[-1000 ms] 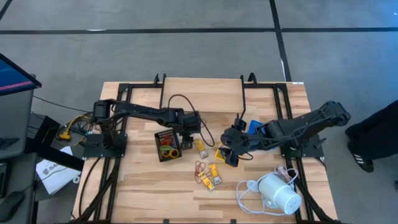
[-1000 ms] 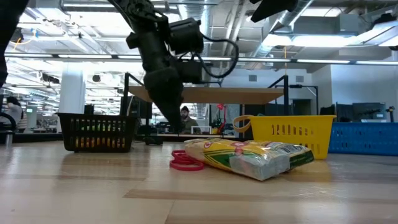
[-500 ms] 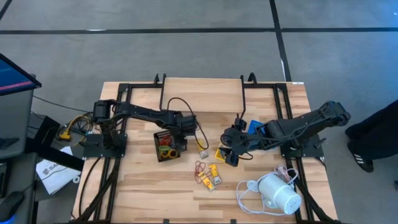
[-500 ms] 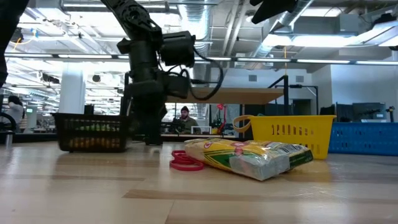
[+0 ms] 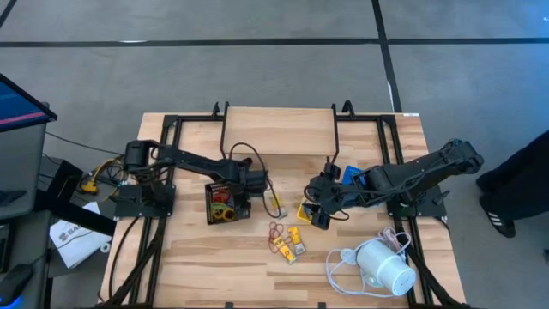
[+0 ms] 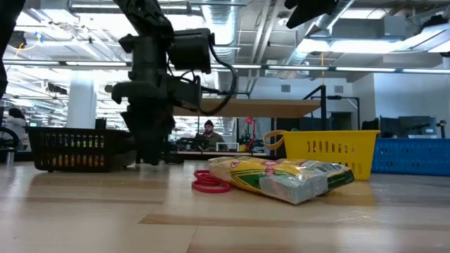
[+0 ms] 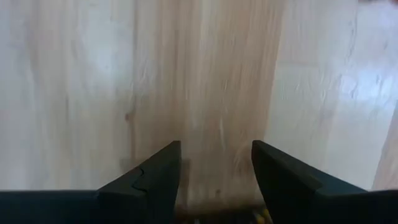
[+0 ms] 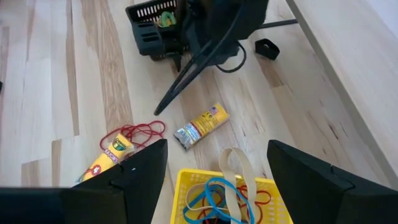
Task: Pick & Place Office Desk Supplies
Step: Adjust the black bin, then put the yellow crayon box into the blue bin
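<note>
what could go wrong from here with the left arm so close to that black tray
1. The left gripper sits right against the black mesh tray; another sideways push might tip it and spill the rubber bands inside.
2. The arm's black cable loops out over the table near a loose crayon packet and could drag it.
3. The right gripper, open, hovers over the yellow tray; a low move might knock it.

The left gripper (image 7: 214, 180) has its two dark fingers (image 7: 149, 183) apart over bare wooden tabletop (image 7: 205, 74).
</note>
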You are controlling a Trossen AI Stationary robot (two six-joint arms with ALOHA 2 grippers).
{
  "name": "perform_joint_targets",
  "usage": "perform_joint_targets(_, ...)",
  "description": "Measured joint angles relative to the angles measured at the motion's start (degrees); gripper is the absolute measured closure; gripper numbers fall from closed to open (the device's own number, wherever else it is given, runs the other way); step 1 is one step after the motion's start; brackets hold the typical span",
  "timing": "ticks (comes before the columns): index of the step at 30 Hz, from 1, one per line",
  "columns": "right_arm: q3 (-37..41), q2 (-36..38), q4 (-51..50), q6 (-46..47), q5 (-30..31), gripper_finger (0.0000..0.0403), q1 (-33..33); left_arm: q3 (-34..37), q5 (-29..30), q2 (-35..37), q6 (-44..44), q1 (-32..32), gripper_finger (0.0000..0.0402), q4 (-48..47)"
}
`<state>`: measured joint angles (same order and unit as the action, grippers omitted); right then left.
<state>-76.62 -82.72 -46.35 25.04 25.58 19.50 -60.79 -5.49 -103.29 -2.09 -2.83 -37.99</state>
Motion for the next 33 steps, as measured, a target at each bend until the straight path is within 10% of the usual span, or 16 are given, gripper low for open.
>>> perform_joint_targets(25, 0.02, 0.02, -0.42, 0.48, 0.02, 0.0129, 1.15, 11.96, 1.14, 14.75, -10.14, 2.16, 0.0211, -3.14)
perform_joint_targets(33, 0.02, 0.02, -0.27, 0.46, 0.01, 0.0129, 0.53, 5.43, 4.25, 14.59, 0.18, 3.25, 0.0211, 12.96)
